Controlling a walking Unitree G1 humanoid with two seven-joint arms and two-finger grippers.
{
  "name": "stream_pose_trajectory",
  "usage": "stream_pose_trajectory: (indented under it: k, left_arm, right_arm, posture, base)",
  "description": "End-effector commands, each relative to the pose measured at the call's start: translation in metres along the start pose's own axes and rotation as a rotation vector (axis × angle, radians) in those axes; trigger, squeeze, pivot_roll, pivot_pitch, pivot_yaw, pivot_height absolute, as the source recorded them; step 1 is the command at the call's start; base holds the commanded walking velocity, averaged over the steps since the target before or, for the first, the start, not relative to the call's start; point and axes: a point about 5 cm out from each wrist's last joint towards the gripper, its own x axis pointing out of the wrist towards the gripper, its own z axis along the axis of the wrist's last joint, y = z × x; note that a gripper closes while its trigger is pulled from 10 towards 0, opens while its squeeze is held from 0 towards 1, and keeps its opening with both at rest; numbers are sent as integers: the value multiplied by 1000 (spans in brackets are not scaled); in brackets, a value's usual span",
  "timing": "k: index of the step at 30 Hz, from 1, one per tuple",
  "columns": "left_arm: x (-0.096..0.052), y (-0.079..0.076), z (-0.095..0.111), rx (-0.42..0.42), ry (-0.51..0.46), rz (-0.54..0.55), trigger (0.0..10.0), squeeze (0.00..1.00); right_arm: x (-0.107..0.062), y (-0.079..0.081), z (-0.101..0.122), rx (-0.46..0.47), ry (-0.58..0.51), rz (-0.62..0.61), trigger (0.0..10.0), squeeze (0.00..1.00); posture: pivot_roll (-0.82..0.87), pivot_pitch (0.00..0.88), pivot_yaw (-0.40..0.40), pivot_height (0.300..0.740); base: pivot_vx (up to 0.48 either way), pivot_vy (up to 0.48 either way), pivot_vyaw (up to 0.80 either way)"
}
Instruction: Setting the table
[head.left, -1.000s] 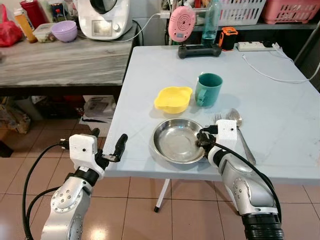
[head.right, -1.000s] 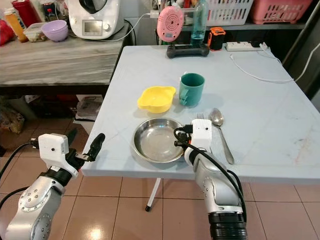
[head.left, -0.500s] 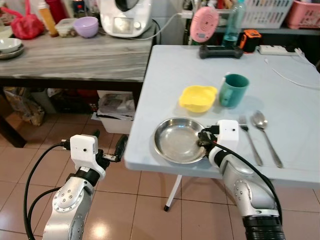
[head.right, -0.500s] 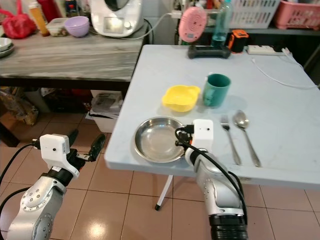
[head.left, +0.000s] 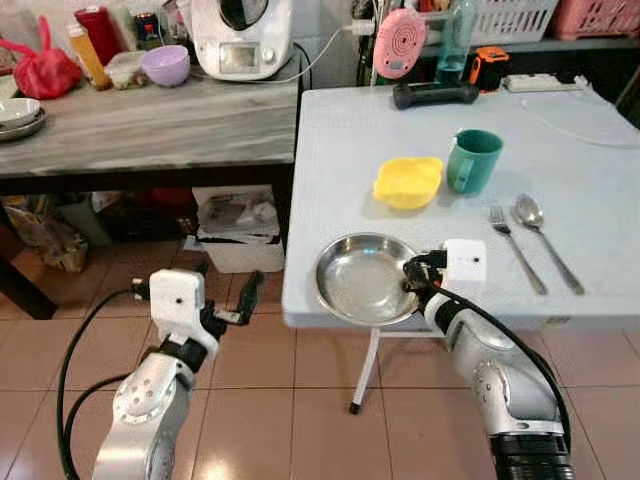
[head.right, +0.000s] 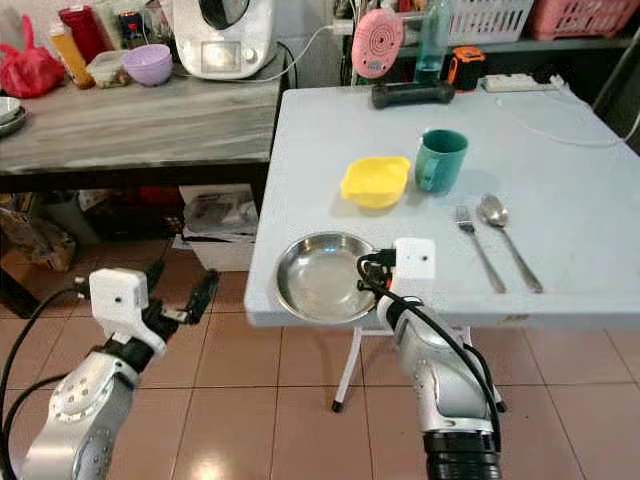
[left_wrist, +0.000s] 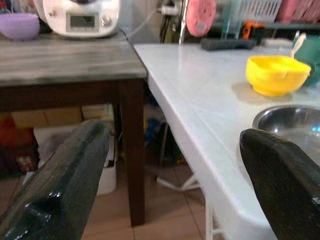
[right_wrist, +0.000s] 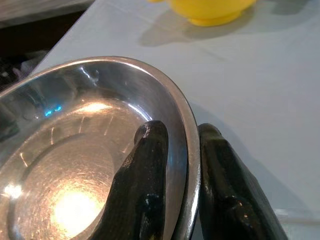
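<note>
A round steel plate (head.left: 362, 280) lies at the front left corner of the pale blue table (head.left: 560, 130), its near rim reaching over the edge. My right gripper (head.left: 411, 281) is shut on the plate's right rim; in the right wrist view one finger (right_wrist: 145, 175) is inside the plate (right_wrist: 75, 165) and the other is outside. Behind the plate stand a yellow bowl (head.left: 407, 182) and a green mug (head.left: 472, 161). A fork (head.left: 517, 234) and a spoon (head.left: 546, 238) lie to the right. My left gripper (head.left: 226, 287) hangs open over the floor, left of the table.
A wooden side table (head.left: 150, 120) stands on the left with a purple bowl (head.left: 165, 65), bottles and a white appliance (head.left: 242, 35). Boxes (head.left: 235, 220) sit beneath it. A pink gadget (head.left: 400, 42) and a white cable (head.left: 575, 110) are at the table's back. The floor is tiled.
The view has shifted left. My right gripper has drawn the plate left, away from the fork and spoon, to the table's front left corner. The left gripper stays open.
</note>
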Motion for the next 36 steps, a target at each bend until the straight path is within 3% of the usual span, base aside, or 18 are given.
stream_pose_trajectory:
  k: [1,15,36]
  left_arm:
    - [-6,7,-4,14,24,27,10000,0]
    - [-4,7,-5,38,18,53,10000,0]
    - [-1,7,-7,43,1,87,10000,0]
  right_arm:
    - [2,13,2,6,-10,47,10000,0]
    - [4,2,10,2,-53,20,10000,0]
    - [10,0,25,-7,-132,2,10000,0]
  posture:
    - [-97,70,52,740]
    - [-86,54,52,740]
    - [-85,38,43,740]
  base:
    - [0,480,0]
    - [0,480,0]
    - [0,480,0]
